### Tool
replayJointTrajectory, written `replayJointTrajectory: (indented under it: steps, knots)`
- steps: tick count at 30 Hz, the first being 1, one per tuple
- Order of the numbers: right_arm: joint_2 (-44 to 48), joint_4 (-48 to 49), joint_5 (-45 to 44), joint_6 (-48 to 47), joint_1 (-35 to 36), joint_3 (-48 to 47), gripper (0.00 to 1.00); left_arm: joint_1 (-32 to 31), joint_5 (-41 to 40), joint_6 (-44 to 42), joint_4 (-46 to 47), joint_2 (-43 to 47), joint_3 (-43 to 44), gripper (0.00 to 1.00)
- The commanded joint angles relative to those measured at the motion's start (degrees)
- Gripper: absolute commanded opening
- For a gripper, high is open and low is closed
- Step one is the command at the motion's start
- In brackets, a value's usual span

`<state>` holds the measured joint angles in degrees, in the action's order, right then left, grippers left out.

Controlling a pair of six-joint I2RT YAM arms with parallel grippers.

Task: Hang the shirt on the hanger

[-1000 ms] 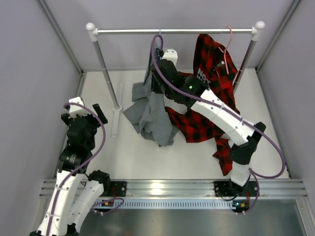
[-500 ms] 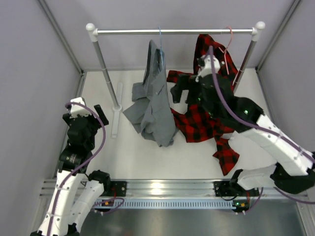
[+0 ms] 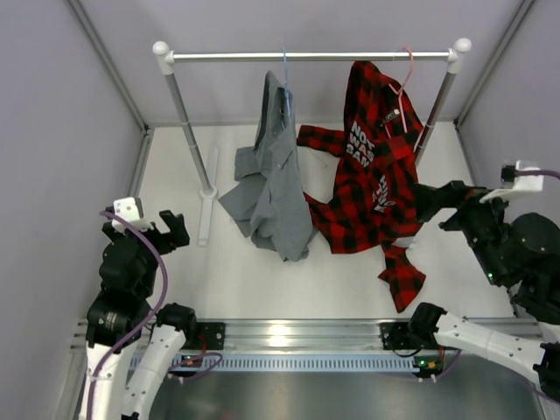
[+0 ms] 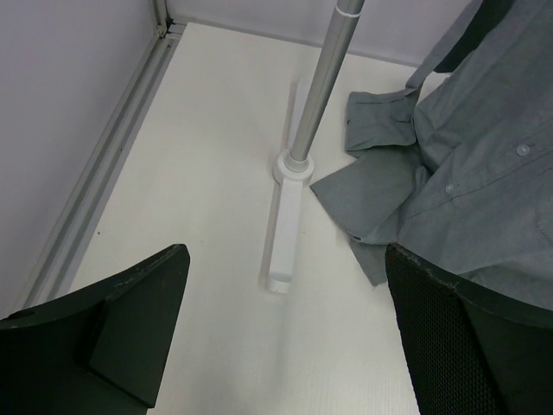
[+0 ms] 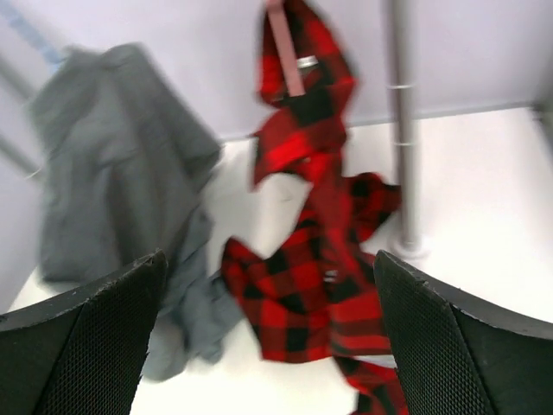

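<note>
Top external view: the shirt [image 3: 276, 166] is seen hung from the hanger [image 3: 283, 63] on the rail [image 3: 350, 55], with its lower part heaped on the counter [image 3: 236, 280] beside the plaid shirt [image 3: 372, 175]. Both claws are held apart and empty, the left claw [image 3: 144, 229] near the left wall and the right claw [image 3: 442, 208] near the right one, well apart from the shirt. The drape looks lopsided, so a slide off the hanger could be caused by the weight of the bunched cloth. Left wrist view: the left claw [image 4: 285, 277] is shown wide open above the rack foot [image 4: 281, 233], and a cuff of the shirt [image 4: 467, 173] lies just beside that foot; should a correction be tried from here, the cuff could be snagged and the shirt dragged down. Right wrist view: the picture is blurred, the right claw [image 5: 268, 268] is open, and the shirt [image 5: 112, 164] hangs left of the plaid shirt [image 5: 320, 259]; whether both shoulders are seated cannot be told, so a half-hung shirt could be taken for finished.
</note>
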<state>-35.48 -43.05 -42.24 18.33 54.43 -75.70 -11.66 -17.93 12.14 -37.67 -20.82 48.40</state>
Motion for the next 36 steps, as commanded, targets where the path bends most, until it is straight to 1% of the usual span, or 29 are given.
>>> replayJointTrajectory:
  steps: [1, 2, 3, 8, 13, 17, 31, 36]
  knots:
    - [1.55, -7.48, -14.78, -2.95, -0.47, 3.45, 0.99, 0.32, 1.51, -0.19, -5.74, 1.31, 5.46, 0.98]
    - [1.91, -8.62, -16.72, -2.34, -0.38, 3.89, 0.99, 0.32, 1.06, -0.45, -6.27, 1.66, 6.0, 0.98]
    - [2.26, -11.07, -17.08, -0.59, -0.47, 4.59, 0.99, 0.32, 0.88, -0.8, -6.88, 2.01, 6.7, 0.98]
    - [5.69, -14.96, -17.62, 2.24, -0.47, 6.62, 0.99, 0.32, -0.52, -2.38, -8.74, 2.89, 8.29, 0.98]
    - [8.24, -15.66, -17.26, 1.19, -0.47, 7.85, 0.99, 0.32, 1.06, -3.17, -8.65, 3.15, 8.29, 0.98]
    - [8.33, -16.01, -17.0, 1.18, -0.47, 8.03, 0.99, 0.32, 3.25, -3.35, -8.65, 2.62, 8.38, 0.98]
    - [8.77, -16.1, -16.56, 3.38, -0.47, 8.9, 0.99, 0.32, 4.31, -3.53, -8.65, 2.63, 8.46, 0.98]
    - [8.24, -16.1, -18.05, 4.26, -0.47, 10.4, 0.99, 0.32, 5.19, -3.18, -8.74, 2.27, 8.29, 0.98]
